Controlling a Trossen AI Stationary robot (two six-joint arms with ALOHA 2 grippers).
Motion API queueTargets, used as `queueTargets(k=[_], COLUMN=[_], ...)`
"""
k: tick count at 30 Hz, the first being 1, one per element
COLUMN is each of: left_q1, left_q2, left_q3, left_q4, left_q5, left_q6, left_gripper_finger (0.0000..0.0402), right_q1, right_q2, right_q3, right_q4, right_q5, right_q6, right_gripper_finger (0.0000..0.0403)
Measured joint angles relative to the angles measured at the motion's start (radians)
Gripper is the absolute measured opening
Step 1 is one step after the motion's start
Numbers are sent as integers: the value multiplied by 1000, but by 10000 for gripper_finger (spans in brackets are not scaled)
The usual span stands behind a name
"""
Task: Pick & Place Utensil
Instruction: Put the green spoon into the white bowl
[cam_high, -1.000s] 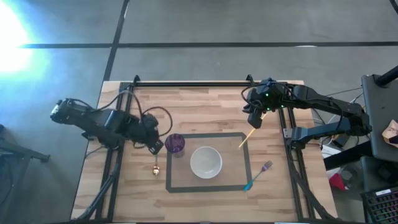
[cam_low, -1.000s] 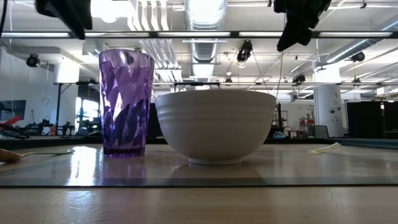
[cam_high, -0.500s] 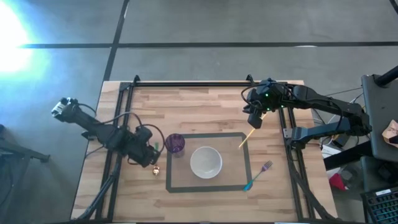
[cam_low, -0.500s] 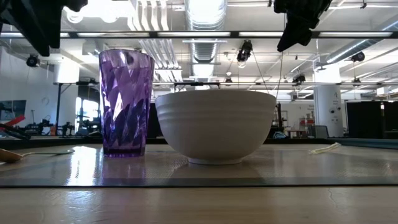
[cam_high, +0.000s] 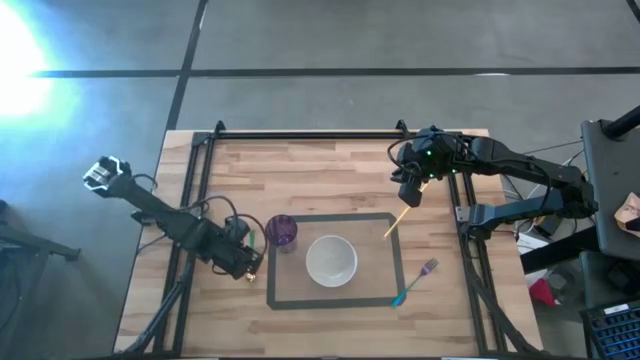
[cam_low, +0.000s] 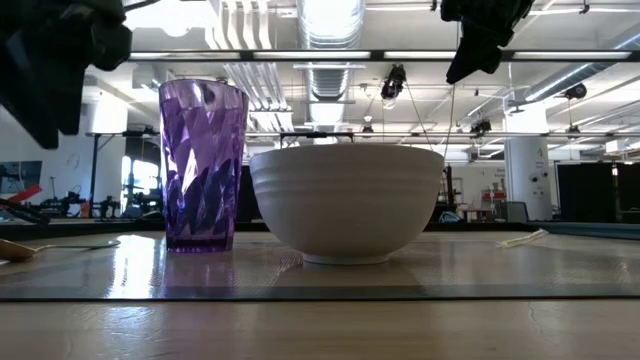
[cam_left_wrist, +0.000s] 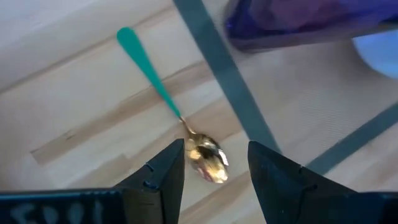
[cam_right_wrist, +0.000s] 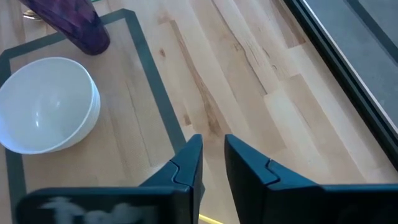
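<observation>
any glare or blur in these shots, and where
High view: a blown-out glare patch on the floor at the upper left corner. Low view: bright ceiling lights behind the purple cup and bowl. Left wrist view: the cup is smeared, while the spoon reads clearly.

A purple faceted tumbler (cam_high: 281, 232) is stood upright on the wooden desk (cam_high: 330, 170), at the corner of a rectangle marked in dark tape (cam_high: 345, 217). A white ribbed bowl (cam_high: 331, 260) is set just beside it, inside the rectangle.

floor (cam_high: 350, 40): grey concrete | ceiling (cam_low: 330, 30): exposed ducts, striplights
</observation>
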Motion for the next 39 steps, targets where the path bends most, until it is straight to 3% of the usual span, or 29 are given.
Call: queueTargets(k=[6, 20, 39], left_q1=[-17, -50, -49], left_q2=[0, 4, 121], left_q3=[-63, -214, -238], left_q4=[9, 201, 277], left_q5=[8, -1, -34], left_q6=[-55, -124, -114], left_gripper_finger=[168, 168, 168], right_q1=[0, 0, 0], right_q2=[0, 0, 0], right_q3=[0, 0, 0], right_q4=[0, 2, 10], right_q5=[0, 0, 0], right_q6=[1, 4, 4], right_gripper_finger=[59, 75, 63])
